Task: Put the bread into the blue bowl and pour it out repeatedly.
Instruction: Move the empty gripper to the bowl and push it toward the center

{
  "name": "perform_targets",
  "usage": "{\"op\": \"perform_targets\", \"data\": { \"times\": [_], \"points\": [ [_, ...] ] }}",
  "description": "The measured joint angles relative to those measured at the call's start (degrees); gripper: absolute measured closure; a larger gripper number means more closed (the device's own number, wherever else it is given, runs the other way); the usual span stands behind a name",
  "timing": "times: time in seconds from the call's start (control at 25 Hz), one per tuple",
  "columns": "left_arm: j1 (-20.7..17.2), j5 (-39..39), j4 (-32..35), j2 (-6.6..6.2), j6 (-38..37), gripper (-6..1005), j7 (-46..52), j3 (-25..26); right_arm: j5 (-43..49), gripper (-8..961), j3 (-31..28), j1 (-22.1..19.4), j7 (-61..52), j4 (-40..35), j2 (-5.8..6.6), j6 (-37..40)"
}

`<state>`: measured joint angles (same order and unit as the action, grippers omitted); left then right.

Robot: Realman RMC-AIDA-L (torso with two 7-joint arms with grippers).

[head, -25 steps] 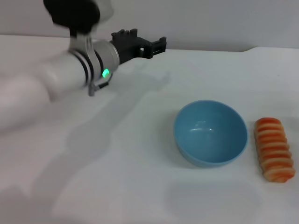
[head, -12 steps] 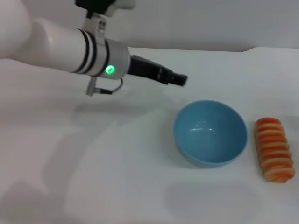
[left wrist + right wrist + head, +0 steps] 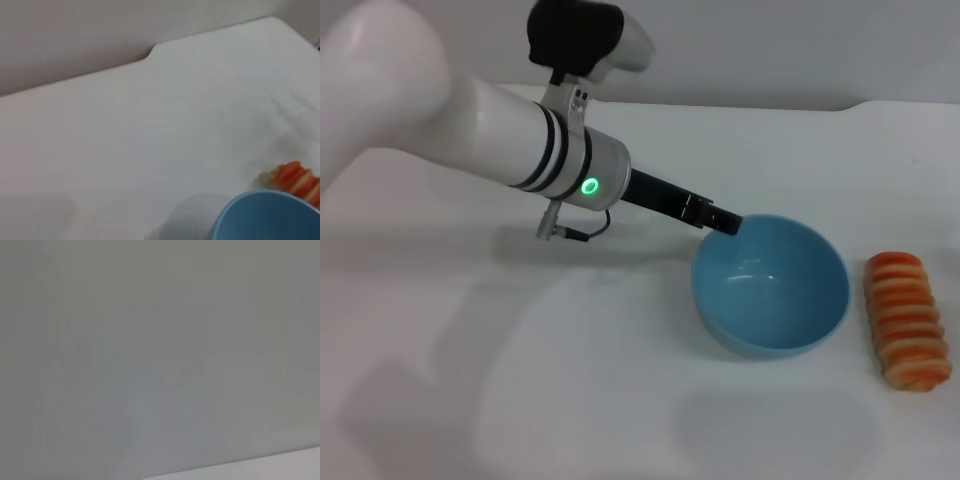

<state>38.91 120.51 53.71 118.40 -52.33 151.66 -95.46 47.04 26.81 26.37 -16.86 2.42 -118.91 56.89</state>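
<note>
Tabletop (image 3: 620, 400), plain white and matte, seen from the robot's head, with a round, glossy light-blue bowl (image 3: 771, 285) right of centre and, just beside it on the robot's right but not touching, an elongated orange-brown bread loaf with pale cream crosswise ridges (image 3: 907, 320). The bread lies flat on the table, its long axis running from far to near and leaning slightly rightward at the near end; the ridges cross that axis. The bowl is upright and holds nothing. The left arm, white with black bands and a green light, reaches in from the left, and the left gripper (image 3: 725, 222) sits at the bowl's far-left rim; whether its black fingers are apart or together cannot be told, nor whether they touch the rim. The left wrist view shows the bowl (image 3: 267, 217) close below and the bread (image 3: 297, 181) beyond it. The right gripper is out of sight; its wrist view shows only a grey blank surface. The step in hand looks like taking hold of the bowl's rim, though the bread is not yet inside. To do it well, one finger should go inside the wall and one outside, closing firmly on the slippery rim without nudging the bowl into the bread
</note>
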Motion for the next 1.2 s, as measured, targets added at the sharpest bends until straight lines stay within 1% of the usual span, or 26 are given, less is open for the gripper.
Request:
{"op": "perform_targets", "data": {
  "times": [0.04,0.12,0.28,0.36,0.52,0.64,0.88,1.2],
  "points": [
    [0.8,-0.9,-1.8,0.07,1.0,172,-0.1,-1.1,0.0,246,0.0,0.0,0.0,-0.1,-0.01,-0.2],
    [1.0,-1.4,-2.3,0.08,1.5,172,-0.1,-1.9,0.0,246,0.0,0.0,0.0,-0.1,0.00,-0.3],
    [1.3,-3.1,-4.5,0.08,5.4,171,-0.1,-5.6,0.0,246,0.0,0.0,0.0,-0.1,-0.01,-0.3],
    [1.4,-3.4,-5.0,0.10,5.7,171,-0.1,-5.9,0.0,246,0.0,0.0,0.0,-0.1,-0.01,-0.3],
    [2.3,-4.7,-8.5,0.15,9.0,172,0.1,-8.5,0.0,246,0.0,0.0,0.0,-0.2,0.00,-0.4],
    [2.8,-6.2,-10.4,0.22,10.1,172,0.0,-9.6,0.0,246,0.0,0.0,0.0,-0.2,-0.01,-0.4],
    [2.9,-6.4,-10.6,0.32,11.3,171,0.0,-11.4,0.0,246,0.0,0.0,0.0,-0.2,-0.01,-0.5],
    [3.2,-7.8,-10.5,0.21,10.7,207,-0.1,-12.6,0.0,247,0.0,-0.2,0.0,-0.2,-0.09,-0.5]
  ]
}}
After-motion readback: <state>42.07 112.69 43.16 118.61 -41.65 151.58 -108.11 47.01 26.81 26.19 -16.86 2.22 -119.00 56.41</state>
